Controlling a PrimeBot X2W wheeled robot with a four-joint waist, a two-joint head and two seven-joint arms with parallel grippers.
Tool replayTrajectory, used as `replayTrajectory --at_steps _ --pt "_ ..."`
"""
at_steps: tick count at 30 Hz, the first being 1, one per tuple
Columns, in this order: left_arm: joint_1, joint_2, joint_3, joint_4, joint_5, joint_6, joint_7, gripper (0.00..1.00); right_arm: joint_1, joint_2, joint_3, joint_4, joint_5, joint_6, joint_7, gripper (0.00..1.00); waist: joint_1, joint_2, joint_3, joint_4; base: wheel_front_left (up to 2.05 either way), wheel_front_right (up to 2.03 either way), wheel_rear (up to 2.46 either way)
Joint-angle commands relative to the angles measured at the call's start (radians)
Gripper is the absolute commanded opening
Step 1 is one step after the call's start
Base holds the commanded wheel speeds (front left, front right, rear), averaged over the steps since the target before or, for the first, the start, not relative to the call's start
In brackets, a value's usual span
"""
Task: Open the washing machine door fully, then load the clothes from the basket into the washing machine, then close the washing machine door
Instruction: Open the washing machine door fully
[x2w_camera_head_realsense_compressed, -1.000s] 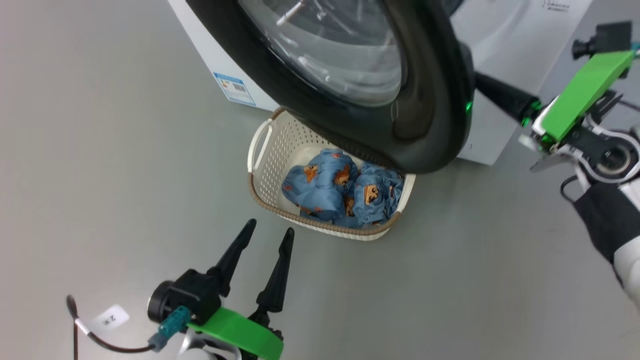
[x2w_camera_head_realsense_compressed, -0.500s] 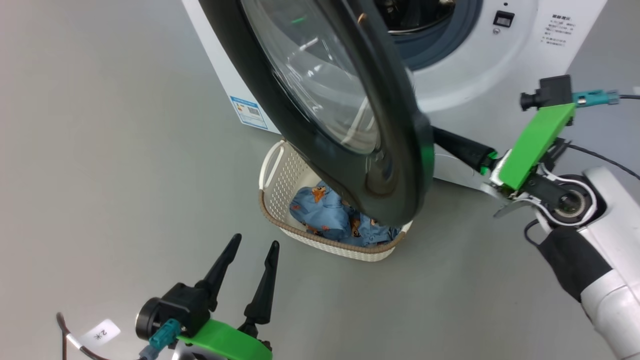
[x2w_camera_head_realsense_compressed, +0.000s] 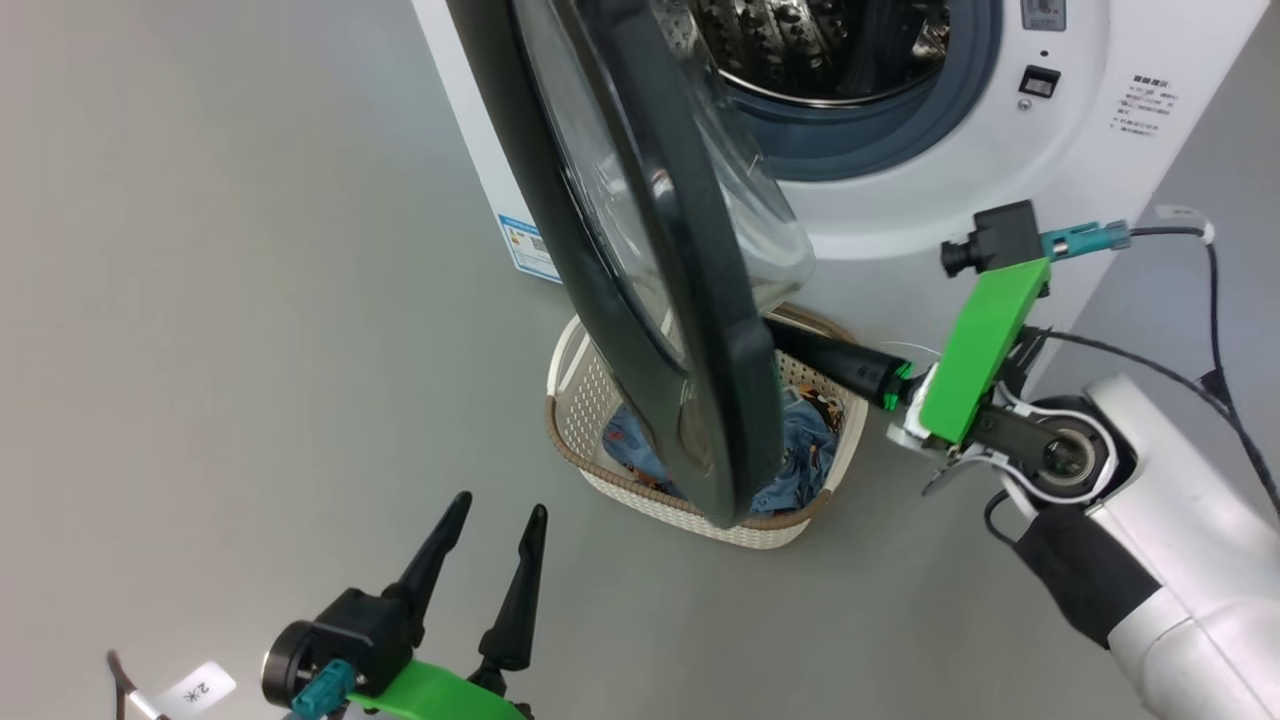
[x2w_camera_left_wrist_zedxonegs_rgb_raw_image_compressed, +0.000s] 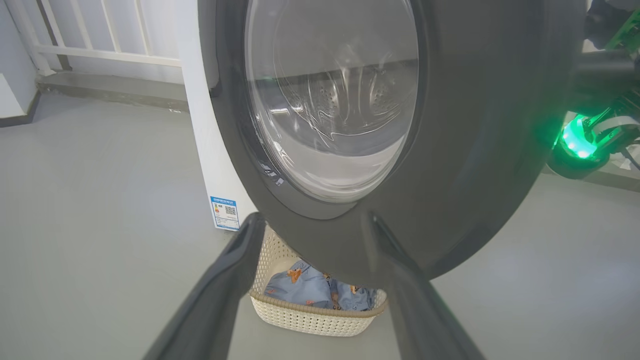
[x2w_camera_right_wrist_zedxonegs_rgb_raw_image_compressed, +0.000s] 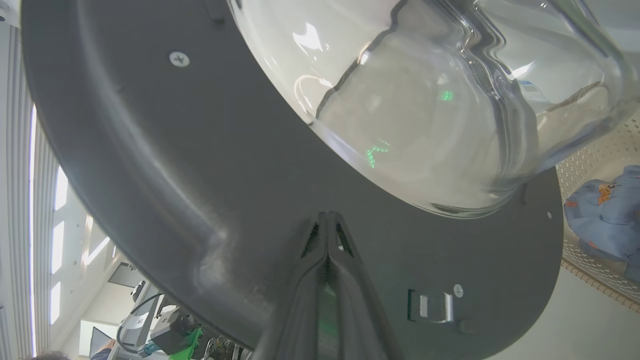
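Washing machine door (x2w_camera_head_realsense_compressed: 640, 260): round, glossy black rim around a bulging clear glass bowl, swung partway out from the white boxy washing machine (x2w_camera_head_realsense_compressed: 900, 210), exposing the perforated steel drum (x2w_camera_head_realsense_compressed: 820, 40) and grey-blue rubber gasket (x2w_camera_head_realsense_compressed: 870, 130). Right gripper (x2w_camera_right_wrist_zedxonegs_rgb_raw_image_compressed: 327, 216) clenched, holding nothing, dark tips against the door's matte inner face just under the bowl; left gripper (x2w_camera_head_realsense_compressed: 500, 505) spread wide and empty, held up in front of the door. The basket is cream perforated plastic with a brown woven-look rim, sits on the smooth grey floor (x2w_camera_head_realsense_compressed: 250, 350) under the door's lower edge, and holds the crumpled blue bear-print clothes (x2w_camera_head_realsense_compressed: 805, 455); white railing (x2w_camera_left_wrist_zedxonegs_rgb_raw_image_compressed: 100, 45) behind.
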Motion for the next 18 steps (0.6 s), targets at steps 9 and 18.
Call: replayTrajectory --at_steps 9,18 --pt "-0.001 0.011 0.055 -0.017 0.017 -0.009 -0.006 1.0 0.042 0.072 0.071 -0.053 -0.009 0.008 0.016 0.0 0.0 0.0 -0.024 0.021 0.0 0.0 0.0" --pt "0.004 0.011 0.068 -0.011 0.025 -0.015 -0.006 1.0 0.056 0.116 0.101 -0.064 -0.005 0.008 0.007 0.0 0.0 0.0 -0.043 0.034 0.0 0.0 0.0"
